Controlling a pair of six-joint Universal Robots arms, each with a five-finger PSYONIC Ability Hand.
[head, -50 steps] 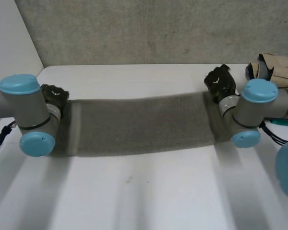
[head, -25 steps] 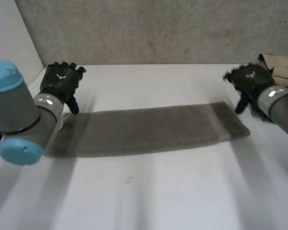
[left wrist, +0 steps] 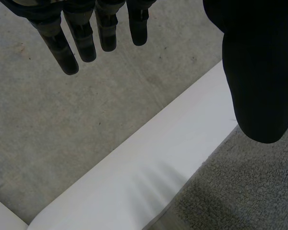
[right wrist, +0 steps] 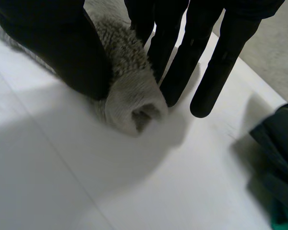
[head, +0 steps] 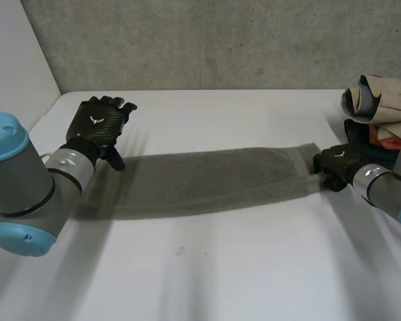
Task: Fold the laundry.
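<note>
nearest us, on this side of the towel [head: 207, 182], the white desk [head: 207, 274] is bare. the towel itself, grey and nubbly, lies across the desk as one long narrow strip. we judge it already folded lengthwise, though we cannot count the layers. at the towel's right end the right hand [head: 337, 167] has closed on it, thumb on one side and fingers on the other, with the end bunched into a small roll between them. just past the towel's left end, on its far side, the left hand [head: 99, 125] is spread with straight fingers and thumb apart, holding nothing. so we reckon this piece is about midway: the strip wants folding end to end, and its left end has no grip on it yet. beyond the towel's right end a heap of laundry [head: 381, 100], beige on top with dark and orange cloth under it, waits unfolded. we make out no basket or bin, and that heap sits loose on the desk. behind the towel stands a grey wall [head: 220, 40].
</note>
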